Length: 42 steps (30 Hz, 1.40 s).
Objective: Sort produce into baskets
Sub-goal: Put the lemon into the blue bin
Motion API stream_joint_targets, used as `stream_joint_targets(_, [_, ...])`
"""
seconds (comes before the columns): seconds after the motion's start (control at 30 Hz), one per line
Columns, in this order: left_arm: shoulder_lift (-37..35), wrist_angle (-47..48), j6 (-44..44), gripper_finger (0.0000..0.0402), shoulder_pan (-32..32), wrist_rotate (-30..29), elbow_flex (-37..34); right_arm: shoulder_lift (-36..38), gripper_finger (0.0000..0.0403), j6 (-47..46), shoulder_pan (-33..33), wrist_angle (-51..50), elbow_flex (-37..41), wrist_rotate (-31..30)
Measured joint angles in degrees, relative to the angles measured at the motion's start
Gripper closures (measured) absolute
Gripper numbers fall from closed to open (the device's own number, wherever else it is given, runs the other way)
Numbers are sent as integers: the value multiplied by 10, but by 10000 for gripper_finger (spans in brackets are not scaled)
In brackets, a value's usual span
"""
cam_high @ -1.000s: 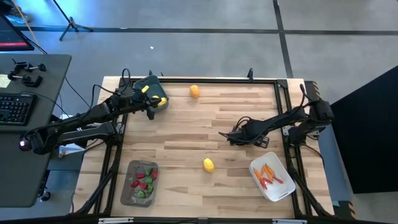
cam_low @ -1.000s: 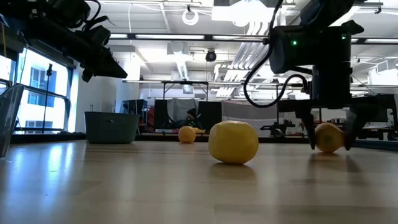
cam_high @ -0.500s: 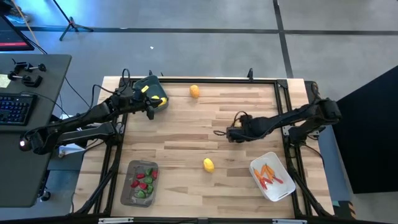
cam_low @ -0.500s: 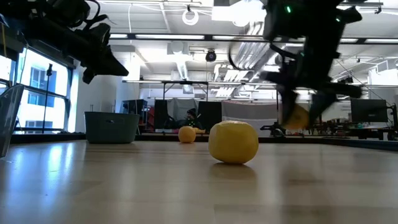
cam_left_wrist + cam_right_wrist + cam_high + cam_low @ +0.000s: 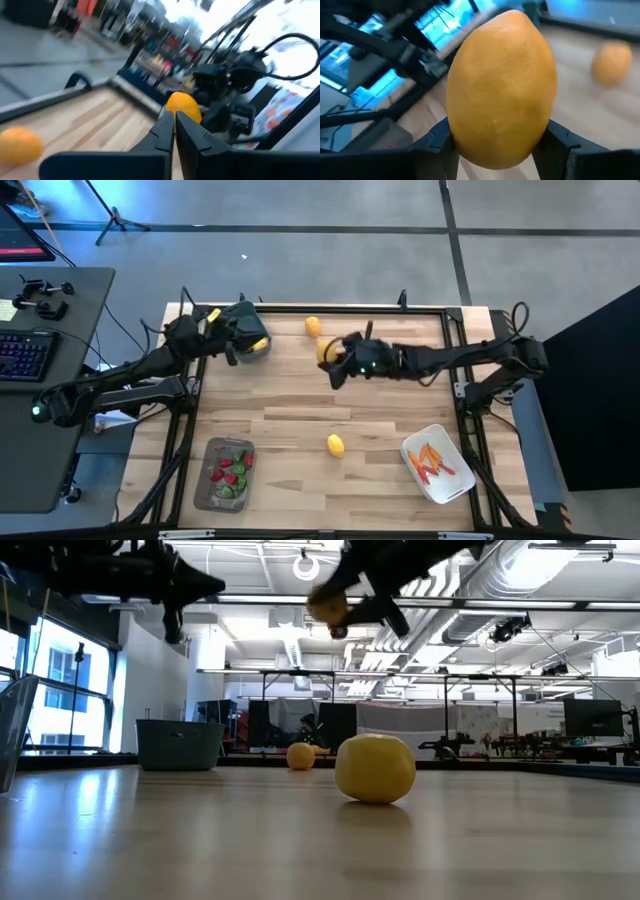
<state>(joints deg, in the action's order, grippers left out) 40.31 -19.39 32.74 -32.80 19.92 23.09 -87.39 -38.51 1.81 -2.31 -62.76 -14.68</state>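
My right gripper (image 5: 333,360) hangs high over the table's far middle, shut on a yellow lemon (image 5: 502,90), which also shows at the top of the low view (image 5: 327,606). My left gripper (image 5: 174,125) is shut and empty, held up beside the blue-grey basket (image 5: 248,330) at the far left; a lemon (image 5: 259,343) lies in that basket. A second lemon (image 5: 335,445) rests on the table's near middle. An orange round (image 5: 313,326) sits by the far edge. My right gripper pinches the lemon between its two fingers, one on each of its opposite sides (image 5: 451,131). The fingers reach in from the table's right, slanting slightly down. The lemon is lifted clear, well above the table.
A shallow grey tray (image 5: 210,480) with red and green pieces sits at the near left. A white tub (image 5: 450,485) holding thin orange sticks sits at the near right. Bare wood lies between them. A desk with a keyboard (image 5: 25,355) stands beyond the left edge.
My right gripper has taken hold of a lemon on the table's right middle, lifted it clear, rolled, and carried it up toward the far left, nearer the blue-grey basket. My left gripper has risen a little and tipped up.
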Motion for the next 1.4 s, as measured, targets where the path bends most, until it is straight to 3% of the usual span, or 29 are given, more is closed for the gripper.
stream_joint_targets(0.2, [31, -30, 24, 349, 28, 28, 42, -12, 230, 98, 20, 4, -77, 32])
stream_joint_targets(0.33, [75, -23, -22, 295, 64, 40, 100, -22, 230, 135, 26, 3, -112, 48])
stream_joint_targets(0.53, [147, 58, -91, 213, 86, 3, 185, -23, 230, 152, 27, 3, -127, 62])
stream_joint_targets(0.73, [212, 57, -103, 155, 85, 13, 244, -24, 229, 157, 25, 1, -127, 72])
stream_joint_targets(0.93, [278, 54, -66, 136, 85, 78, 287, -24, 229, 178, 25, 12, -127, 82])
stream_joint_targets(1.1, [327, -10, -17, 135, 85, 129, 296, -24, 229, 193, 28, 12, -127, 92])
stream_joint_targets(1.4, [359, -89, 22, 143, 85, 169, 296, -23, 229, 197, 27, 17, -127, 96])
